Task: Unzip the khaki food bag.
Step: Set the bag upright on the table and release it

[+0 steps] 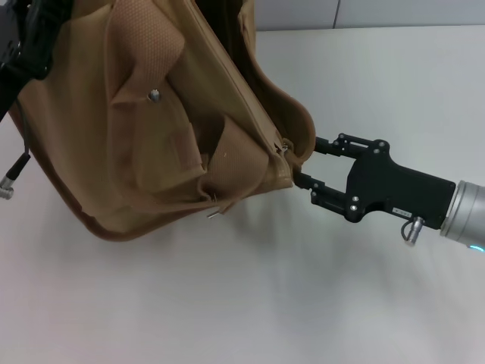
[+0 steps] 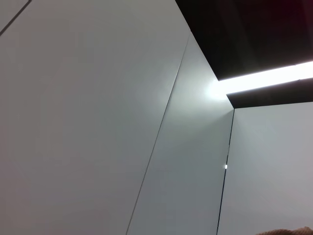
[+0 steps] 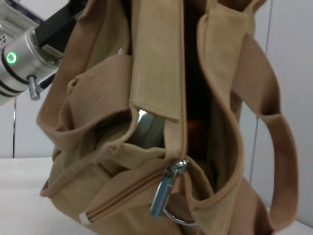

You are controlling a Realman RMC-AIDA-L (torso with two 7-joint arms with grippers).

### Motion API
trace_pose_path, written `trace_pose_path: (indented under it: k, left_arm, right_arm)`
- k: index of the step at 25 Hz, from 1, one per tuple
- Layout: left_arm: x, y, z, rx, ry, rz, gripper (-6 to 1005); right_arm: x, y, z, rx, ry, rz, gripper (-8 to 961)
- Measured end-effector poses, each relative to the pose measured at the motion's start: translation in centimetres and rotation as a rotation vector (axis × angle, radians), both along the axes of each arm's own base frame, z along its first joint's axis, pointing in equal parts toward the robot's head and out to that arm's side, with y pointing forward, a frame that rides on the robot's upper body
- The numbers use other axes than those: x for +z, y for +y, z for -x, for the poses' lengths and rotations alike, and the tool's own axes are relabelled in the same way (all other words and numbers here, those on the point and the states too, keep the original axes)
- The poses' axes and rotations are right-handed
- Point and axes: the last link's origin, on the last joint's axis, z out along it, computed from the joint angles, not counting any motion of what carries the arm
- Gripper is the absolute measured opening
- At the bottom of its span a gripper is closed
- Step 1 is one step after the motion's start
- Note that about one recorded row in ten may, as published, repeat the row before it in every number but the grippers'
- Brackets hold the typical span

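The left pincer (image 1: pixel 23 53) gripped the far-left side of the khaki food bag (image 1: pixel 151 129), though I could not tell its finger state. The bag hung tilted above the white tabletop (image 1: pixel 227 303). At its right end, the right pincer (image 1: pixel 303 163) stood wide beside the zipper pull (image 3: pixel 164 196).

One khaki food bag (image 1: pixel 167 129), two webbing handles (image 3: pixel 254 98). One silver zipper pull (image 3: pixel 164 193). Two grippers: right gripper (image 1: pixel 303 163), left gripper (image 1: pixel 19 38).
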Motion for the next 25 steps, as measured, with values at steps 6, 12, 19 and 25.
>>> trace_pose_path:
  k: [6,12,19,25]
  left_arm:
    - [0.0,-0.1,0.0,-0.001,0.001,0.002,75]
    - [0.0,0.0,-0.1,-0.003,0.0,0.001,75]
    - [0.0,0.1,0.0,0.002,0.005,-0.004,75]
    - [0.0,0.3,-0.2,-0.001,0.008,-0.008,75]
  right_arm:
    - [-0.4,0.0,0.4,0.004,0.01,0.009,574]
    - [-1.4,0.1,1.0,0.019,-0.006,0.045,574]
    - [-2.3,0.4,1.6,0.023,-0.024,0.074,575]
    - [-2.8,0.4,2.1,0.035,-0.026,0.095,575]
